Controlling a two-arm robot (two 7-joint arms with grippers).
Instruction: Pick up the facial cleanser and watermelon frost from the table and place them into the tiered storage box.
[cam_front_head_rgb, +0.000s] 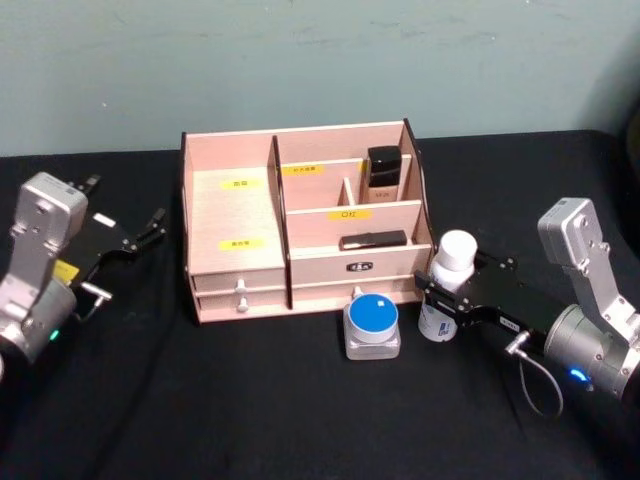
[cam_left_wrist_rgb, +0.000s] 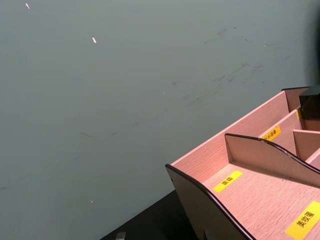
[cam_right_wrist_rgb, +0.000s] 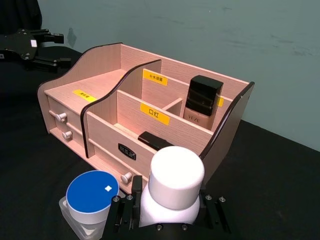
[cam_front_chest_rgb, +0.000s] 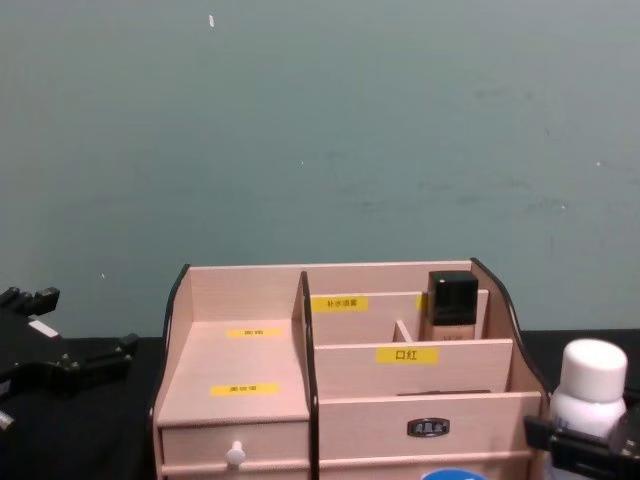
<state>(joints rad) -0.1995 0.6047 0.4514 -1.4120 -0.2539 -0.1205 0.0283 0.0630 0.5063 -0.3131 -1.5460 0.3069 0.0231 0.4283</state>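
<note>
The facial cleanser, a white bottle with a rounded cap, stands at the front right corner of the tiered storage box. My right gripper is shut on its body, with a black finger on each side of the facial cleanser in the right wrist view. The watermelon frost, a squat blue-lidded jar, sits on the table in front of the box's drawers, just left of the bottle. To the left of the box my left gripper hangs open, with nothing in it.
A black-capped beige bottle stands in the box's back right compartment. A flat black item lies in the lower front one. The box's left compartments hold nothing. Black cloth covers the table, and a green wall rises behind.
</note>
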